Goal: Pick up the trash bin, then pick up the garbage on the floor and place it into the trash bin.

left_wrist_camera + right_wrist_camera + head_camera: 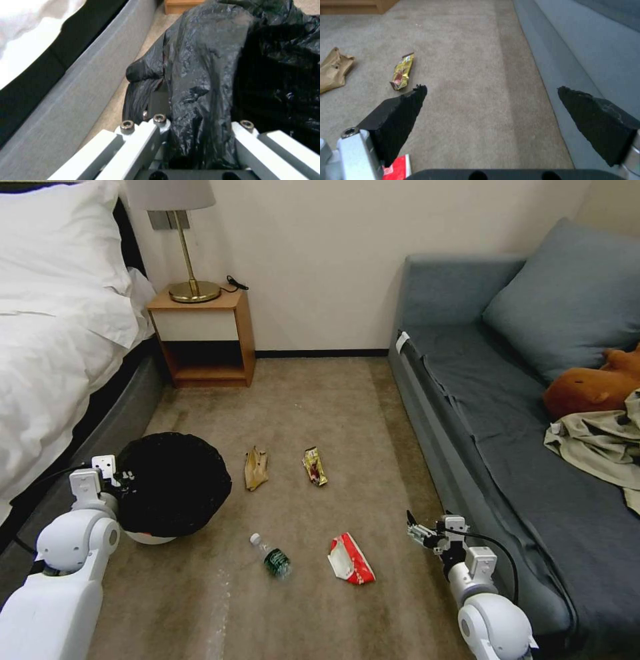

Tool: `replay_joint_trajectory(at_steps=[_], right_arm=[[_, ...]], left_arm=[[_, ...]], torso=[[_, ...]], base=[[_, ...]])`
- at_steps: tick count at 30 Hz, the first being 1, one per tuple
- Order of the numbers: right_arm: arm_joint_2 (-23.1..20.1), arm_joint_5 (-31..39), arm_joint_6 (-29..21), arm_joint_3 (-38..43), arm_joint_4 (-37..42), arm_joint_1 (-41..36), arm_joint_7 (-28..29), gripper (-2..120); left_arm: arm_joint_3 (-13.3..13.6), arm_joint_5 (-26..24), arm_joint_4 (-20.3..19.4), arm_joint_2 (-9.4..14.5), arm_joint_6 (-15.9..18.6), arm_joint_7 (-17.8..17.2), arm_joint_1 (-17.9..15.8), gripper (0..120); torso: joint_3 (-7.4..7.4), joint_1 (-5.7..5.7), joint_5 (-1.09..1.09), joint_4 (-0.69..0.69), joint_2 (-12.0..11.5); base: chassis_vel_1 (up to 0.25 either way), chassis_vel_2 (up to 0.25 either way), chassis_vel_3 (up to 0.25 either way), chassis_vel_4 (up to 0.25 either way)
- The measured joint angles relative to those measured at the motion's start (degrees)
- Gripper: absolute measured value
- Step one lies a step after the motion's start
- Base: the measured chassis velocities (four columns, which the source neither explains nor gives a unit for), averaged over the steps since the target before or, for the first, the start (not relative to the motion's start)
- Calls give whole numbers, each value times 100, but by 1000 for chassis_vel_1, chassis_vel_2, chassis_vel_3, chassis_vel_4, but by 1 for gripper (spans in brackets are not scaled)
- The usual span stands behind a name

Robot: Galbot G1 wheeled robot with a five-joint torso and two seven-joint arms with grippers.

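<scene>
The left gripper (196, 130) clamps the bag-draped rim of the small round white trash bin lined with black plastic (175, 487) beside the bed's edge. The right gripper (491, 100), fingers wide, hovers over the carpet by the sofa's edge. The robot should grip the rim firmly, since the plastic probably slips.

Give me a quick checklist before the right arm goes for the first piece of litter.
1. Left gripper on the black-bag-lined round white trash bin: ok, clamped on the rim.
2. Bin off the floor: cannot tell.
3. Right gripper open and empty: ok, over bare beige carpet.
4. Nearest item, red-and-white crushed packet: ok, lying free.
5. Clear bottle with green label, gold-yellow snack wrapper, crumpled brown paper bag: ok, all apart on the carpet.
</scene>
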Motion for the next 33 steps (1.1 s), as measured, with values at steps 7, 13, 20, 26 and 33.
replay_joint_trajectory(at_steps=[7,13,20,26,33], right_arm=[[0,-148,66,-131,-66,9,-21,100],[-39,-179,56,-224,-127,98,-44,100],[-254,-34,-193,-559,-265,429,-34,100],[-987,534,-727,-1346,-563,1229,-4,100],[-2085,1560,-1400,-2529,-854,2224,-41,100]], left_arm=[[-64,-31,16,-1,-41,19,56,4],[-110,-48,21,-5,-52,19,90,4],[-206,-50,-11,-34,-56,32,173,4],[-334,23,-59,-61,-56,118,334,4],[-446,396,-171,-55,-70,343,488,4]], torso=[[0,0,1,1,0],[0,0,0,1,0],[0,0,1,0,0],[0,0,1,2,0],[0,0,2,3,0]], base=[[-109,130,96,-125],[-92,115,89,-107],[-33,18,15,-17],[0,0,0,0],[0,0,0,0]])
